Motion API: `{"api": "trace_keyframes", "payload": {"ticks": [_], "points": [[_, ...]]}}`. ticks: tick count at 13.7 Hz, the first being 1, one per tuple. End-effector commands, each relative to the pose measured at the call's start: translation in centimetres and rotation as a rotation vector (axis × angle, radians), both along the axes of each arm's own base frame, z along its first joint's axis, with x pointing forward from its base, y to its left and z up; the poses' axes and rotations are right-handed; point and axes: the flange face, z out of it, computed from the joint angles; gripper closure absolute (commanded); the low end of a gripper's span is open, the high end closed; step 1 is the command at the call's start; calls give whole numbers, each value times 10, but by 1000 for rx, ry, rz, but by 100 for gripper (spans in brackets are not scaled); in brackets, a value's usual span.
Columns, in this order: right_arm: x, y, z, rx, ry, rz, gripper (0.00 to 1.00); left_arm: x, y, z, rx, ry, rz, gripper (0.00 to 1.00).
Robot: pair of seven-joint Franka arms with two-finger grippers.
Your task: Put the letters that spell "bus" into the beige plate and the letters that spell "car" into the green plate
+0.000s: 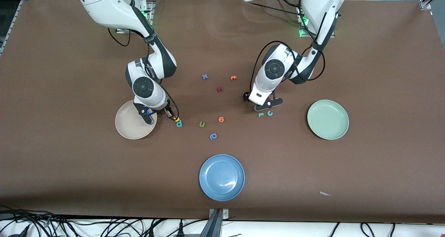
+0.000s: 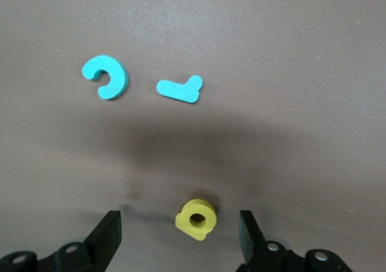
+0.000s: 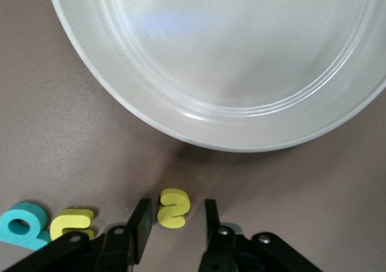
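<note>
My left gripper point(image 1: 265, 106) point(image 2: 179, 234) is down at the table, open, with the yellow "a" point(image 2: 196, 219) lying between its fingers and touching neither. The teal "c" point(image 2: 105, 76) point(image 1: 269, 113) and teal "r" point(image 2: 179, 89) point(image 1: 260, 114) lie just past it, beside the green plate point(image 1: 328, 119). My right gripper point(image 1: 172, 114) point(image 3: 175, 222) is low beside the beige plate point(image 1: 134, 124) point(image 3: 181, 127). It is open narrowly around the yellow "s" point(image 3: 174, 207), with a gap on one side. Beside the "s" lie the yellow "u" point(image 3: 72, 224) point(image 1: 177, 119) and teal "b" point(image 3: 23, 225) point(image 1: 179, 124).
A blue plate point(image 1: 221, 177) sits near the front edge. Loose letters lie mid-table: a green one point(image 1: 202, 124), an orange one point(image 1: 221, 119), a blue one point(image 1: 213, 136), a blue "x" point(image 1: 204, 76), a red one point(image 1: 219, 89) and another orange one point(image 1: 233, 78).
</note>
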Motion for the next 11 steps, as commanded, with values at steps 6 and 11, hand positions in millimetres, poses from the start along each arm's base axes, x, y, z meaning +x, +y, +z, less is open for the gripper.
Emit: {"api": "trace_keyframes", "payload": {"ticks": [6,11], "points": [[26,6,46,-42,4,21,96,14,-10,-7,9,-16,19,24],[71,-47,103,-132,61,235,96,10,-11,-8,25,2,4,26]]}}
